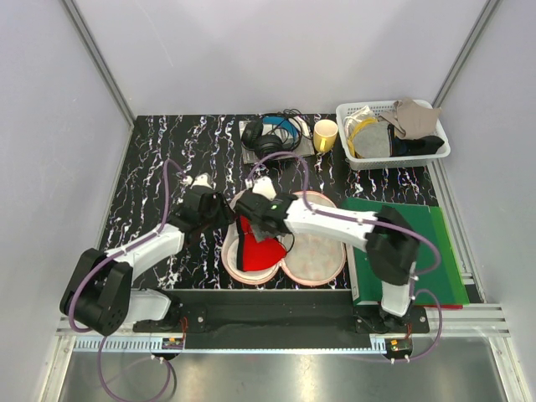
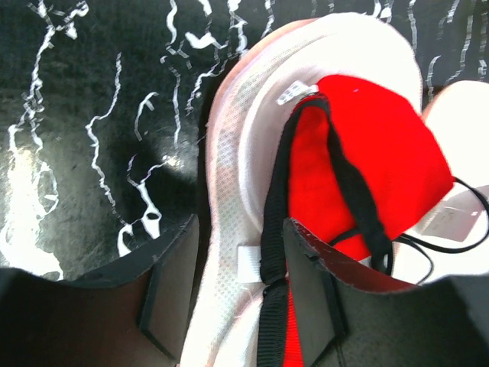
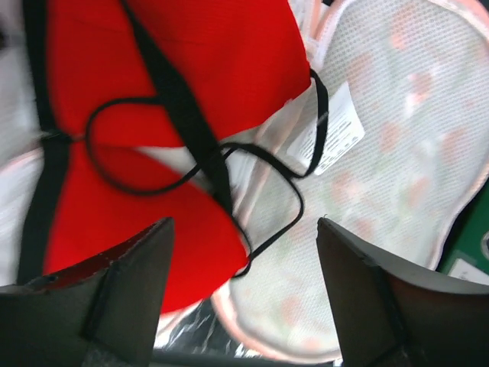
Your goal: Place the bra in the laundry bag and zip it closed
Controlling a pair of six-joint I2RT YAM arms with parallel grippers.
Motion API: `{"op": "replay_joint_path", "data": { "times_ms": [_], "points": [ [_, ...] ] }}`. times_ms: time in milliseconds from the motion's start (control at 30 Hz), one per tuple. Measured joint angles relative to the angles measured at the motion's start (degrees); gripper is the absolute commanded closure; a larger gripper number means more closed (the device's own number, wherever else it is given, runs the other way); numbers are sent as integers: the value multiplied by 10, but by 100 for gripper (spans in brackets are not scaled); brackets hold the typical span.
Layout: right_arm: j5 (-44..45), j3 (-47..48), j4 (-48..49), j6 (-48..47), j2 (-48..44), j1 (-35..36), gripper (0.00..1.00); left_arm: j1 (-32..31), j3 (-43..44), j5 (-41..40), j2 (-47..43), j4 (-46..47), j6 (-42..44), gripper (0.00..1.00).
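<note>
The bra [image 1: 255, 248] lies in the left lobe of the open laundry bag [image 1: 322, 255], with thin straps looping onto the right lobe. The left tool [image 2: 238, 256] straddles the bag's left rim, jaws apart. The right tool [image 3: 244, 229] hangs wide open above the bra.

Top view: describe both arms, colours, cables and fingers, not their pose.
Both arms have white links with bulky black joints: left arm, right arm. A purple cable loops along each. A small green light shows on the right wrist. The fingers are black wedges.

cloth bra [image 3: 191, 61], mesh laundry bag [image 3: 397, 153], glossy table [image 2: 76, 115]
</note>
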Motion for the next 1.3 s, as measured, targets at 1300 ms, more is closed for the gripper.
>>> {"op": "replay_joint_path", "data": {
  "times_ms": [1300],
  "points": [
    [-238,-318,186,57,-261,-112,27,-15,98,36,51,-17,71,43]
  ]
}}
